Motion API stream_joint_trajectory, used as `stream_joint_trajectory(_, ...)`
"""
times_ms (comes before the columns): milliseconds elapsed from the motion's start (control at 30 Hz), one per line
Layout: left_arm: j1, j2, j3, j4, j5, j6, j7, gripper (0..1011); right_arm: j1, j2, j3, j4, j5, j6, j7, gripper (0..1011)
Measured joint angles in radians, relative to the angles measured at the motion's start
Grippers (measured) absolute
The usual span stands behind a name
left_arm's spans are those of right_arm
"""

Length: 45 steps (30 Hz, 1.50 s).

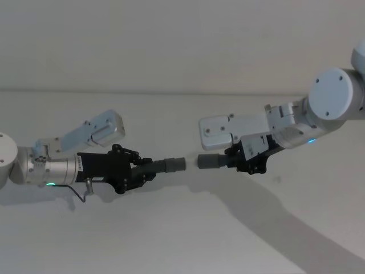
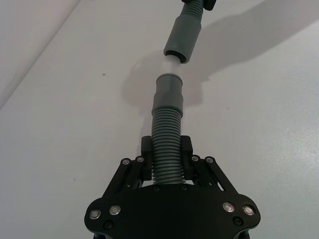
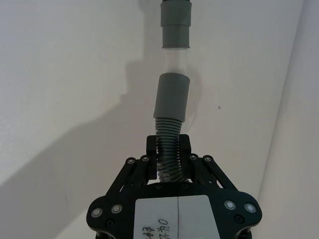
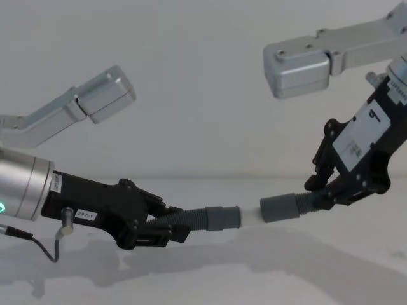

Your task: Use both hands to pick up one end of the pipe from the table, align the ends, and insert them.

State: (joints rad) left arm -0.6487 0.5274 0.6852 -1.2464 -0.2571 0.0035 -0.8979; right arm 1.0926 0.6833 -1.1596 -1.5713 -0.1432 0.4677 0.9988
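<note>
- Here, two hose pieces hang in the air above the table [image 1: 171, 228], one in each of the two grippers, cuffs facing each other across a small gap.
- The left gripper [image 1: 142, 169] comes in from the left, its jaws clenched on the ribbed part of the left hose piece [image 1: 165, 165]; its smooth cuff [image 1: 175, 164] carries a whitish tip and points right.
- The right gripper [image 1: 235, 158] reaches in from the right and higher up, jaws grasping the right hose piece [image 4: 306, 202] by its ribs; that wider cuff [image 1: 209, 161] points left, roughly level with the other.
- A small white label [image 4: 84, 216] on the left gripper's body reads what looks like "287-1"; a white sticker [image 3: 177, 217] on the right gripper bears handwriting too unclear to read.
- A green light [image 1: 51, 184] glows on the left arm's wrist.
- The table is plain matte white, marked by the arms' shadows, and meets a bare pale wall [image 1: 171, 40] at the far side.
</note>
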Motion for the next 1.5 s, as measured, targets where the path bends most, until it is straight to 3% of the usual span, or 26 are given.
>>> stream_joint_trajectory(1500, 0.0, 0.0, 0.0, 0.0, 0.0, 0.0, 0.0, 320, -0.022, -0.039, 0.023, 0.062, -0.021, -0.027, 0.027, 250)
